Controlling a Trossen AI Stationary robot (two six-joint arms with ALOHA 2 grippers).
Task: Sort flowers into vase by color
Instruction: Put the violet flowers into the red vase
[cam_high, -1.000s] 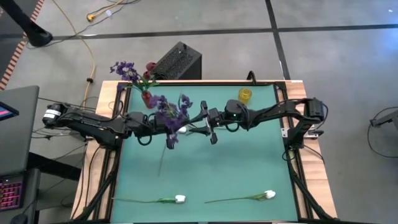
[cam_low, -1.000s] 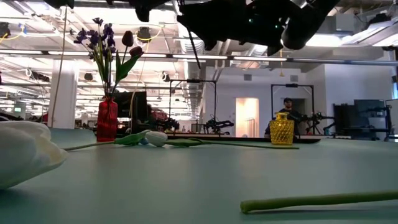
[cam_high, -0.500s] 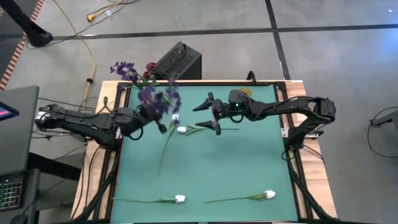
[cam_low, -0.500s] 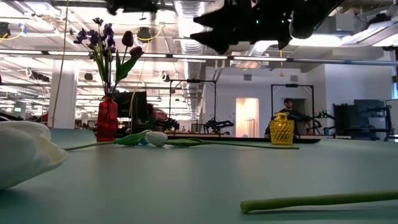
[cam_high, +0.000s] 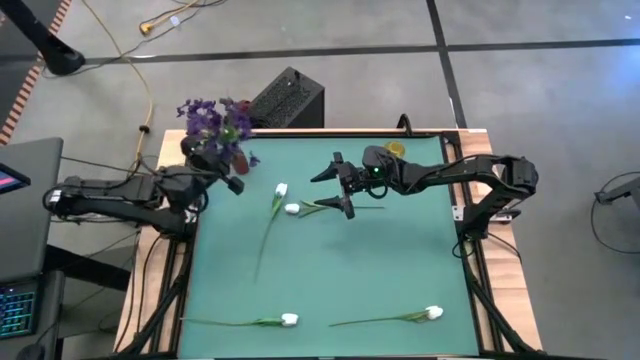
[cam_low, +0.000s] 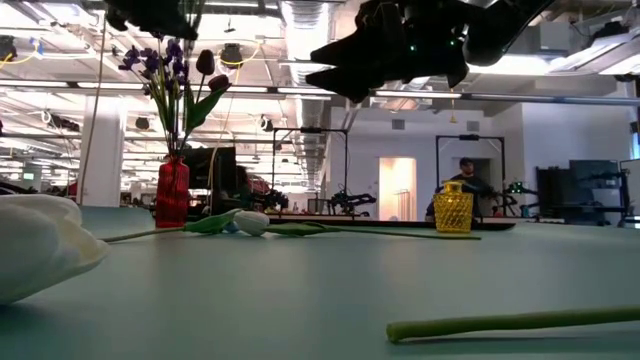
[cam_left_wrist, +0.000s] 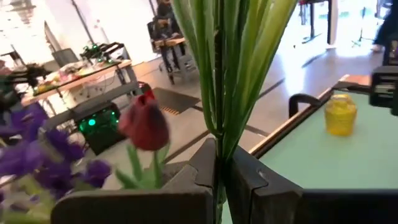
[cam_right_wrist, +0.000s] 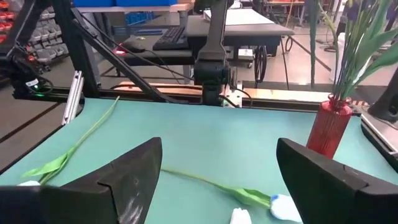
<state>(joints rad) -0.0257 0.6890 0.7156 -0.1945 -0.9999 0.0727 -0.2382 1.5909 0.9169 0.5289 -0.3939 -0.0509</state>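
A: The purple flower (cam_high: 222, 125) is riding in the left gripper (cam_high: 232, 183), whose fingers (cam_left_wrist: 205, 168) are clamped on its green stem (cam_left_wrist: 224, 93). A second ago it was hanging over the middle of the table; now it is sitting by the red vase (cam_right_wrist: 329, 127) at the far left corner.

B: So the handover is finished?

A: Seemingly. The right gripper (cam_high: 338, 187) is standing wide open, holding nothing, over the white tulips (cam_high: 286, 203).

B: And the vases?

A: The red vase is already carrying purple blooms and a dark red tulip (cam_left_wrist: 144, 123). The yellow vase (cam_low: 452, 208) is looking empty.
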